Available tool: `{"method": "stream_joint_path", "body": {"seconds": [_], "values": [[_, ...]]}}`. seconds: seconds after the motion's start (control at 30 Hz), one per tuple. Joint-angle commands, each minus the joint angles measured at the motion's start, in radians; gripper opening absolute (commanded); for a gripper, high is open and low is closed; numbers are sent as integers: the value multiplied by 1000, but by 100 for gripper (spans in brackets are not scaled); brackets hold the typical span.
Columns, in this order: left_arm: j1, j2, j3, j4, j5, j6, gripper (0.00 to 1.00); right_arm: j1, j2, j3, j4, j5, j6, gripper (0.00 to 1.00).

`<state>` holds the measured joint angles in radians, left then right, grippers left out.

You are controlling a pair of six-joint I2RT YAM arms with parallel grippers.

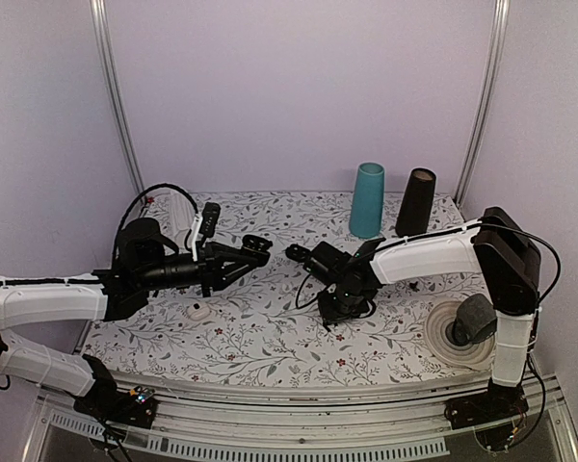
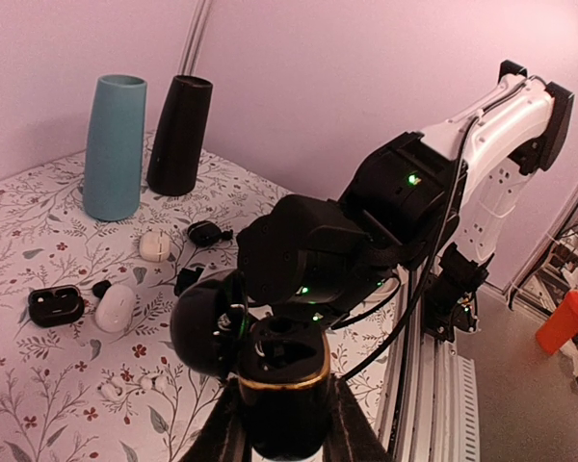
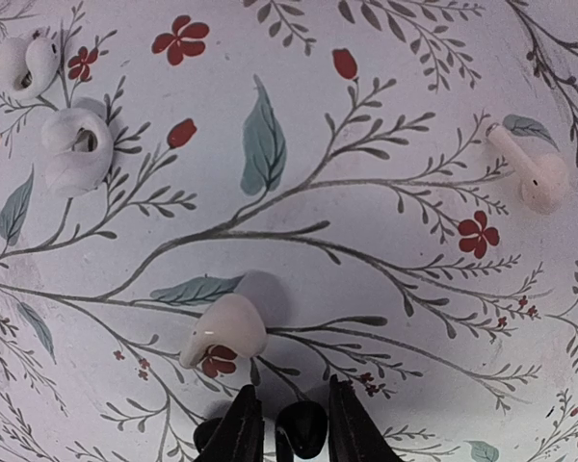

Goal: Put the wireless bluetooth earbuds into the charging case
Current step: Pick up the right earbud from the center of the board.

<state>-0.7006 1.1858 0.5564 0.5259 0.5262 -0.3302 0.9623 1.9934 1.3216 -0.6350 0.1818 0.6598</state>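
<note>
a black earbud (image 3: 302,425) is lying between the closing fingertips of the right gripper (image 3: 295,433), on the floral table (image 3: 366,115), on the near side of the blue cup (image 1: 368,199). several white earbuds (image 3: 227,332) are seen lying loose on the table just beside that gripper. an open, gold-rimmed black charging case (image 2: 284,361) is clasped by the left gripper (image 2: 287,404) above the table, to the near left of the blue cup. a black cup (image 1: 416,202) is stood just right of the blue cup.
</note>
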Motion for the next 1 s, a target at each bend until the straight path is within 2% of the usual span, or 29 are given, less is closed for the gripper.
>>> {"method": "stream_joint_path", "body": {"seconds": [0.0,0.23,0.33,0.53,0.97], "values": [[10,10,8,19,0,-4,0,10,11,4,-38,1,-10,24],[10,15,14,17,-1,-2,0,10,5,-1,-38,-4,-12,20],[11,20,16,17,-2,-5,0,10,0,-6,-33,-8,-12,13],[10,30,12,26,-5,-11,0,9,-30,-24,9,-24,-4,6],[1,81,-31,201,-46,-94,0,-4,-205,-5,86,88,19,6]]}}
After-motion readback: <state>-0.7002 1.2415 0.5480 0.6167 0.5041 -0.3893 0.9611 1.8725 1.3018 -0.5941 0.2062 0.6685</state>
